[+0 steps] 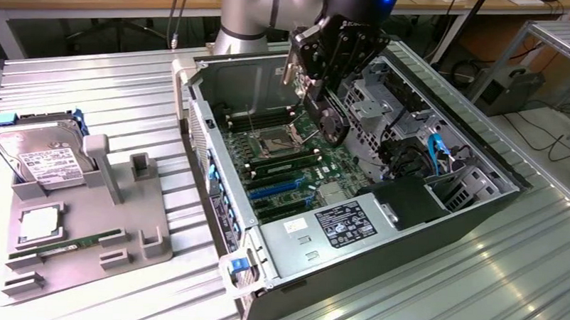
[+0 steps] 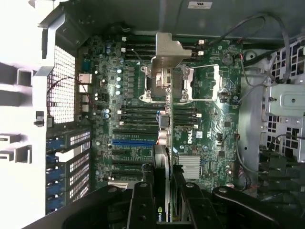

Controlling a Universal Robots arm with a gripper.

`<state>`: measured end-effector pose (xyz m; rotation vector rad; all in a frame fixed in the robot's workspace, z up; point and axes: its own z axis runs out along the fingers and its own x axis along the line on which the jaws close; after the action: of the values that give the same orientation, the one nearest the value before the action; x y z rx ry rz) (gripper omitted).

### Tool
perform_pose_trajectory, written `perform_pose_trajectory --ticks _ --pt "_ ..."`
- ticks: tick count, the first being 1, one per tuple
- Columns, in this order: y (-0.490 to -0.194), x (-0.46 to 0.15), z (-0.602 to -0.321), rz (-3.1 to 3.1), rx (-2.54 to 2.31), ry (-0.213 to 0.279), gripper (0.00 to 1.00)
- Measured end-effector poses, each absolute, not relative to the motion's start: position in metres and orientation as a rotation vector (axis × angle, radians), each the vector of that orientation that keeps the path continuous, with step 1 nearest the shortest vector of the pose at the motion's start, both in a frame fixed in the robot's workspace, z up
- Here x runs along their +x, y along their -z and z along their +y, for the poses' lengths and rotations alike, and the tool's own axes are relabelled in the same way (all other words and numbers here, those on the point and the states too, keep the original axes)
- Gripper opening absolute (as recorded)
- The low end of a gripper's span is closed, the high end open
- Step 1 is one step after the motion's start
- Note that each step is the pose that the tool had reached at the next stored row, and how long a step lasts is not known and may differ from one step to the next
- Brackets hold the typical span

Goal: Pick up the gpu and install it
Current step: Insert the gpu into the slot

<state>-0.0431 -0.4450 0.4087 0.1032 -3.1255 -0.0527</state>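
The gripper (image 1: 318,96) is clamped on the graphics card (image 1: 328,123). In the wrist view the card (image 2: 163,160) is seen edge-on, pinched between the two black fingers (image 2: 142,202), with its pale metal bracket (image 2: 167,51) at the far end. The card is held on edge inside the open computer case (image 1: 233,67), above the motherboard (image 1: 299,167) and roughly over the processor socket (image 1: 271,142). It is not seated in anything. The blue expansion slots (image 1: 275,191) lie a little apart from it, nearer the rear wall of the case.

Several failures can be judged possible. If the card is lowered while off the line of a slot, its edge connector would be pressed onto the board or the socket parts, and damage could follow. The bracket could be caught on the rear wall if it is not guided into its opening. Because only a thin edge is gripped, the card could be twisted or slipped by any sideways contact.
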Motion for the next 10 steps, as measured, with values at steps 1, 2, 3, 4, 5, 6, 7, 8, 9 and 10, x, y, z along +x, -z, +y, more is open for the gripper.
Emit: perform_pose_trajectory --ticks 1,2,3,4,5,6,7,8,9,10 --pt "-0.4086 -0.0431 -0.4450 -3.123 0.149 0.053 0.26" --pt "-0.4085 -0.0431 -0.4450 -3.120 0.201 0.053 0.26" --pt "-0.4083 -0.0431 -0.4450 -3.115 0.256 0.054 0.26" --pt "-0.4081 -0.0431 -0.4450 -3.109 0.312 0.054 0.26" --pt "-0.4079 -0.0431 -0.4450 -3.103 0.366 0.054 0.26" --pt "-0.4078 -0.0431 -0.4450 -3.096 0.418 0.055 0.26" --pt "-0.4075 -0.0431 -0.4450 -3.085 0.485 0.055 0.26" --pt "-0.4074 -0.0431 -0.4450 -3.078 0.528 0.055 0.26" --pt "-0.4072 -0.0431 -0.4450 -3.068 0.580 0.056 0.26" --pt "-0.4071 -0.0431 -0.4450 -3.061 0.614 0.056 0.26"
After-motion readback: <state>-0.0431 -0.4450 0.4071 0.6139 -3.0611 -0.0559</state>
